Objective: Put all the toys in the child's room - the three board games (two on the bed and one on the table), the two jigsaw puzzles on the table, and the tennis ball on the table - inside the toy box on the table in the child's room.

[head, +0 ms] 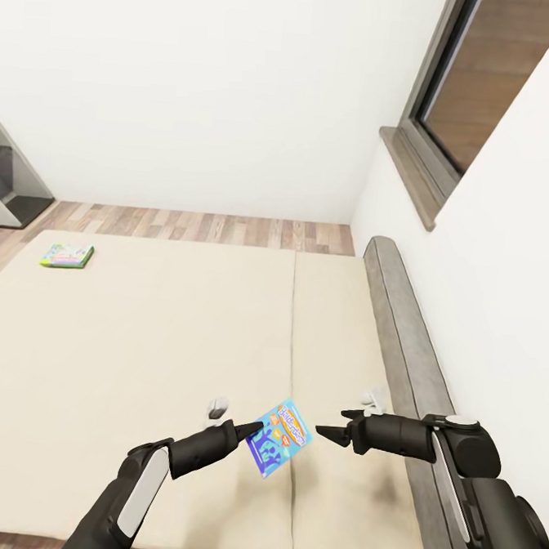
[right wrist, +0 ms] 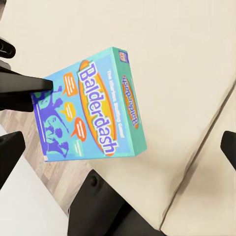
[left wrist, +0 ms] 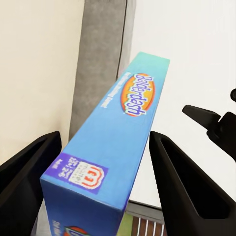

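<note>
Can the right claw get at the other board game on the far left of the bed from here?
Probably not. The green board game lies at the bed's far left corner, while the right claw hangs open near the headboard side, and the left claw holding the Balderdash box sits across its path.

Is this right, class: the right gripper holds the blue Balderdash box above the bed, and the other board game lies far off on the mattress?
No: the left gripper holds the Balderdash box, as the head view shows. The right gripper hangs open beside it. The other board game lies far off on the mattress.
</note>
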### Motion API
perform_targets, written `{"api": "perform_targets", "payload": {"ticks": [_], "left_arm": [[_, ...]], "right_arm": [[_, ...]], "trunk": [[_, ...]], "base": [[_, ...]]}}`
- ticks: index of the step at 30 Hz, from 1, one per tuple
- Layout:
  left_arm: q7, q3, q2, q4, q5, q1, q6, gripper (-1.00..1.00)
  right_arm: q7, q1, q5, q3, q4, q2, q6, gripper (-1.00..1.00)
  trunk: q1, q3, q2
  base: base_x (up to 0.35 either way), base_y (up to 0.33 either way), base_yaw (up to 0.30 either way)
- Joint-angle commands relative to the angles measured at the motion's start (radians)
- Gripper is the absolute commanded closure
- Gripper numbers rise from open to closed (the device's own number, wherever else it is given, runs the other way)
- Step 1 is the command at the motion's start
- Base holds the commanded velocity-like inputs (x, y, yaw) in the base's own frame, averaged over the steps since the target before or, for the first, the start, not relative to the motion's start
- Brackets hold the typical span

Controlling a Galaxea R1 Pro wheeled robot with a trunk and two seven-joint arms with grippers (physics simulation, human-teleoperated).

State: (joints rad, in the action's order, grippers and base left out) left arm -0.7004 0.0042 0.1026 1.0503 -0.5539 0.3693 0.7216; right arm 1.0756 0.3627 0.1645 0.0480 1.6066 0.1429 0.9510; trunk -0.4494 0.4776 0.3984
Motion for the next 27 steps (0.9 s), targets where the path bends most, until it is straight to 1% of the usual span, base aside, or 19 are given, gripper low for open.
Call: {"api": "perform_targets", "payload": {"ticks": [1,27], "left_arm": [[0.001,0.000,0.000,0.000,-0.001,0.000,0.004,1.00],[0.000,0.000,0.000,0.000,-0.001,0.000,0.004,1.00]], "right_arm": [[0.010,0.001,0.010,0.001,0.001,0.000,0.005,-1.00],[0.010,0.001,0.010,0.001,0.001,0.000,0.003,-1.00]], "trunk": [[-0.001,0.000,0.002],[-0.001,-0.040,0.002]], "base": [[0.000,0.000,0.000],[0.000,0.000,0.000]]}}
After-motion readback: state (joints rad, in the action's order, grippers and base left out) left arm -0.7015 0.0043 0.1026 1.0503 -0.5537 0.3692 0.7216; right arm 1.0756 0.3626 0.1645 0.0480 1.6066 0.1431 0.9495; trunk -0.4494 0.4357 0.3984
